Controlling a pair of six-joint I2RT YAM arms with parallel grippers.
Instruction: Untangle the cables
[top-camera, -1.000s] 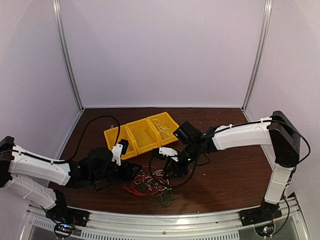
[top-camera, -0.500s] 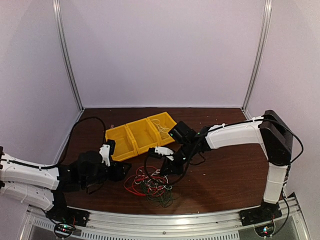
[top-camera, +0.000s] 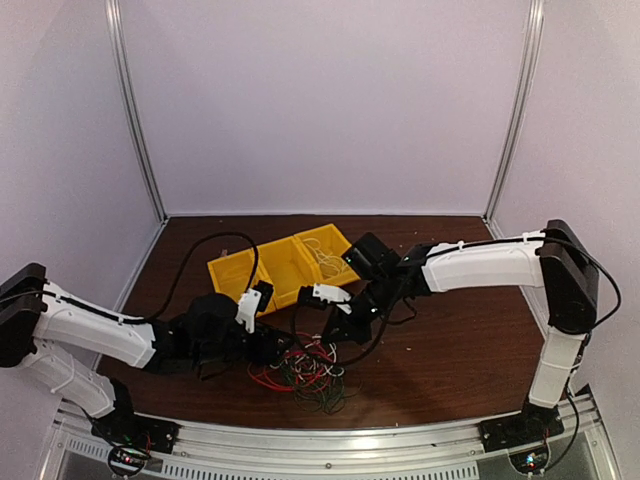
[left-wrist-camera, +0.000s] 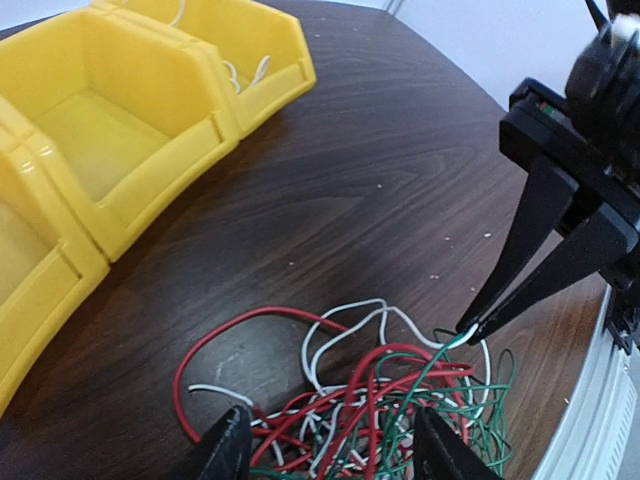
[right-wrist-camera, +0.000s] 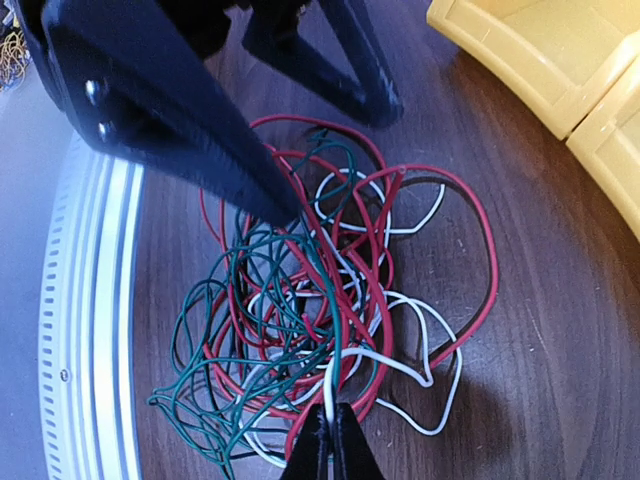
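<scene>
- I can read no text, label, brand, number or sign anywhere in my three views.
- The yellow bins (left-wrist-camera: 150, 130) face my left wrist camera with plain walls.
- The cables (right-wrist-camera: 300, 300) are bare red, white and green, with nothing printed on their sleeves.
- My right end effector (left-wrist-camera: 468, 330) and my left end effector (left-wrist-camera: 335, 455) show only black fingers and screw heads.
- The counter (left-wrist-camera: 380, 150) shows wood grain only.
- The boards at my arm bases (top-camera: 130, 460) glow with tiny coloured spots. There may be print there, but it is too small to tell.
</scene>
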